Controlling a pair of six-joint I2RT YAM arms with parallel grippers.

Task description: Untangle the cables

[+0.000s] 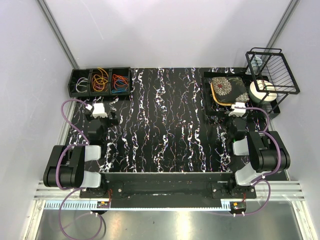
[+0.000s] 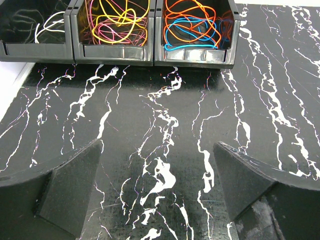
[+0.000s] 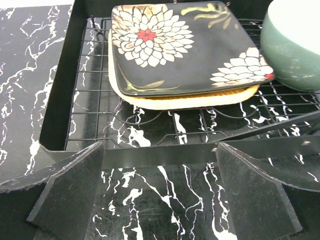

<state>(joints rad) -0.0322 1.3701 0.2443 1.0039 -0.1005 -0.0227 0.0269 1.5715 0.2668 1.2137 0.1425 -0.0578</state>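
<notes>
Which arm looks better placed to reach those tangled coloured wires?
Left arm: the open left fingers face the bins holding the cables, just ahead; the right fingers face a flowered plate instead.

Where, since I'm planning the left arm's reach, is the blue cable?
Far left in the top view: the blue cable lies among orange cables in the rightmost bin of three.

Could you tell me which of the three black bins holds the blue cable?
The rightmost bin: its blue cable lies among orange ones; the middle bin holds yellow and pink, the left bin whitish.
</notes>
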